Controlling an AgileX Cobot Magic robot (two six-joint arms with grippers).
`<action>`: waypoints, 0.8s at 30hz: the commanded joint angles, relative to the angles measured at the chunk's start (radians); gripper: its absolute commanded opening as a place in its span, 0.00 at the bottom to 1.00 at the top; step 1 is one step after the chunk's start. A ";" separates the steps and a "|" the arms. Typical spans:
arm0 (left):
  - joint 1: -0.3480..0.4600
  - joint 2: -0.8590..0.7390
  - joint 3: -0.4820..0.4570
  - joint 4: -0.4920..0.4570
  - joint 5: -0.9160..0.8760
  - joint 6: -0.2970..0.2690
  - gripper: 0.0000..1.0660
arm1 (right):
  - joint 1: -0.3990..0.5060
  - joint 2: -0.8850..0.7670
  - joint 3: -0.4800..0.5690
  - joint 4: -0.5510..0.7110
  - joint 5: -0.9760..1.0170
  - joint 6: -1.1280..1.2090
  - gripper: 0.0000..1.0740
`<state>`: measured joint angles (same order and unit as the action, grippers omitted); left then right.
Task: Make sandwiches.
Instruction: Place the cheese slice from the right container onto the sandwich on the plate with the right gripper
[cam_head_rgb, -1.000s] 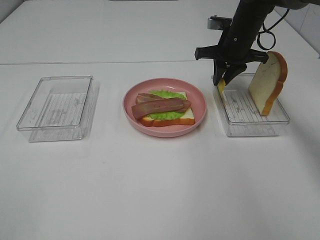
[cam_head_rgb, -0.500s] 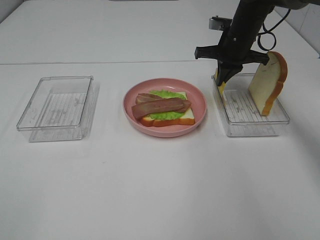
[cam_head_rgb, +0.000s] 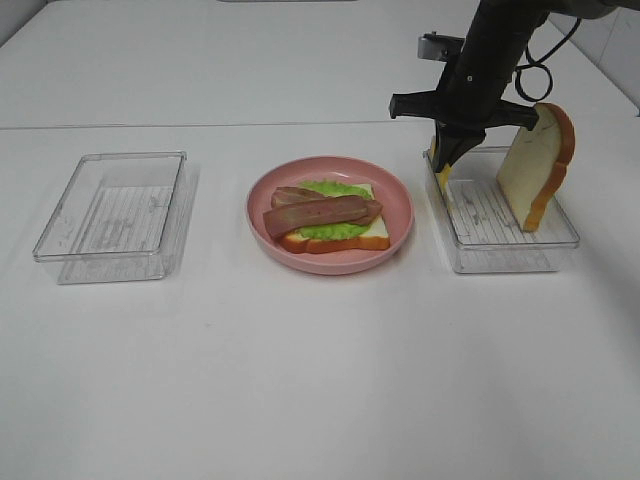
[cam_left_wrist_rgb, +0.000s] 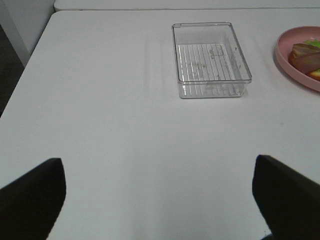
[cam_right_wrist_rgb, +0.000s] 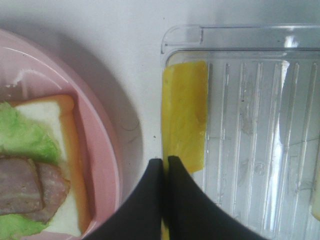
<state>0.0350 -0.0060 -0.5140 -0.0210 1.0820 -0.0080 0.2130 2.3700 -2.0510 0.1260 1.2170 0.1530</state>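
On the pink plate (cam_head_rgb: 398, 196) lies the open sandwich: a bread slice (cam_head_rgb: 368, 236), green lettuce (cam_head_rgb: 330, 230) and bacon strips (cam_head_rgb: 320, 212). In the right wrist view the same bread (cam_right_wrist_rgb: 67, 150) shows at the plate's edge. A yellow cheese square (cam_right_wrist_rgb: 184, 110) leans against the near-plate wall of the right clear tray (cam_head_rgb: 500, 255). My right gripper (cam_head_rgb: 445, 160) is shut on the cheese's edge, fingertips (cam_right_wrist_rgb: 159, 170) pressed together. A second bread slice (cam_head_rgb: 537, 165) stands upright in that tray. My left gripper (cam_left_wrist_rgb: 157, 200) hangs open over bare table.
An empty clear tray (cam_head_rgb: 60, 255) sits at the table's left, also in the left wrist view as the tray (cam_left_wrist_rgb: 240, 55) ahead of the open fingers (cam_left_wrist_rgb: 30, 195). The plate rim (cam_left_wrist_rgb: 287, 65) shows at that view's edge. White table all around.
The right gripper's jaws have closed onto the cheese at the tray's wall. The left arm, plate and trays have not moved.
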 joint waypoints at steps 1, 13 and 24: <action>0.004 -0.017 0.000 -0.007 -0.006 0.000 0.90 | 0.000 -0.029 -0.006 0.002 0.016 0.006 0.00; 0.004 -0.017 0.000 -0.007 -0.006 0.000 0.90 | 0.000 -0.198 -0.006 0.050 0.078 -0.024 0.00; 0.004 -0.017 0.000 -0.008 -0.006 0.000 0.90 | 0.001 -0.449 0.343 0.502 -0.150 -0.301 0.00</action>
<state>0.0350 -0.0060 -0.5140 -0.0210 1.0820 -0.0080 0.2130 1.9490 -1.7590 0.5490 1.1150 -0.0810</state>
